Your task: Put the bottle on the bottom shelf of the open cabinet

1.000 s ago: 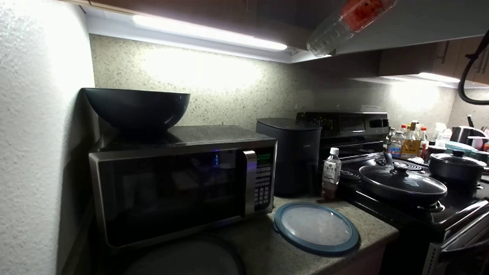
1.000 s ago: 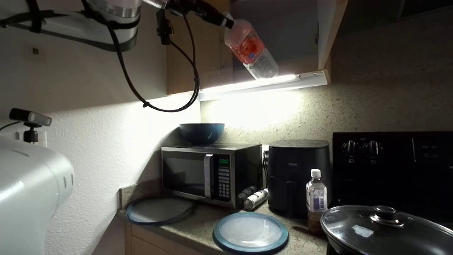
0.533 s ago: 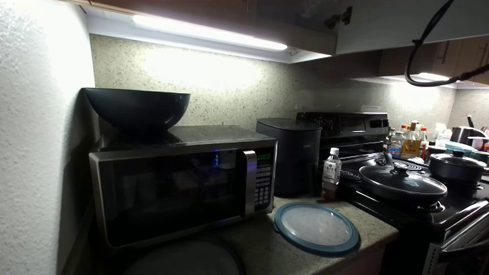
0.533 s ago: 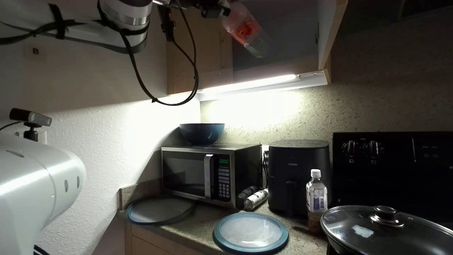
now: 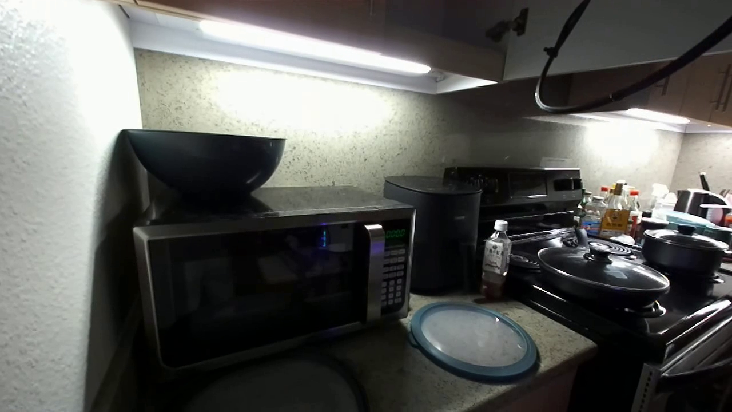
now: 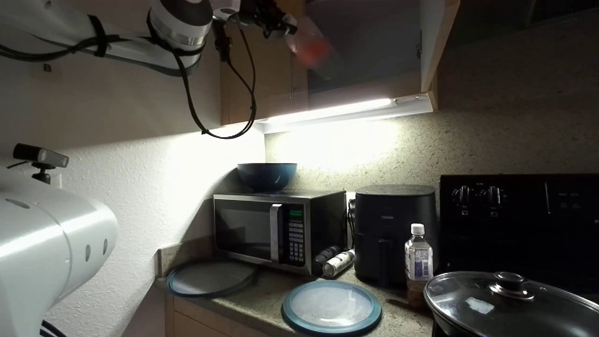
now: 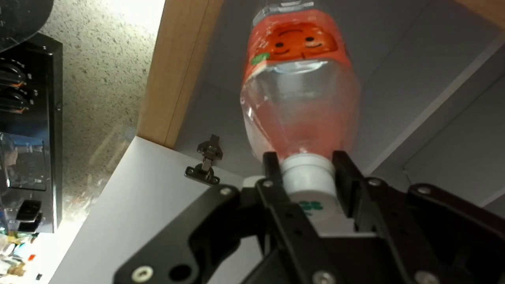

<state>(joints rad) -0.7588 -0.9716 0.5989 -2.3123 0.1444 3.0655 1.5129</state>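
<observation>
A: Where's the bottle (image 7: pixel 300 90)?
B: In the air at the open cabinet (image 6: pixel 388 42). Large, clear, red-orange label, tilted: in an exterior view its base points lower right. Blurred there.
A: End effector (image 7: pixel 307 169)?
B: Grasping the bottle by its white cap (image 7: pixel 309 179), clear in the wrist view.
A: And the bottom shelf (image 6: pixel 374 89)?
B: Bottle shows above its front edge in an exterior view. How far inside, can't tell. Whether the base touches anything, can't tell either.
A: Near it?
B: Cabinet door (image 6: pixel 437 47) stands open right of the opening in that view; metal hinge (image 7: pixel 207 163) shows in the wrist view. Light strip (image 6: pixel 332 111) lit along the underside, both exterior views.
A: Below?
B: Microwave (image 6: pixel 252 229) on the counter (image 6: pixel 269 295), dark bowl (image 6: pixel 266 177) on top. Black air fryer (image 6: pixel 395 224) right of it, pale cylinder (image 6: pixel 339 263) lying between. Small white-capped bottle (image 6: pixel 419 267) upright just beside the fryer. Round blue-rimmed lid (image 6: pixel 332 304) flat toward the front.
A: Further out?
B: Black stove (image 5: pixel 517 189) next to the counter, glass-lidded pan (image 5: pixel 603 277) on it.
</observation>
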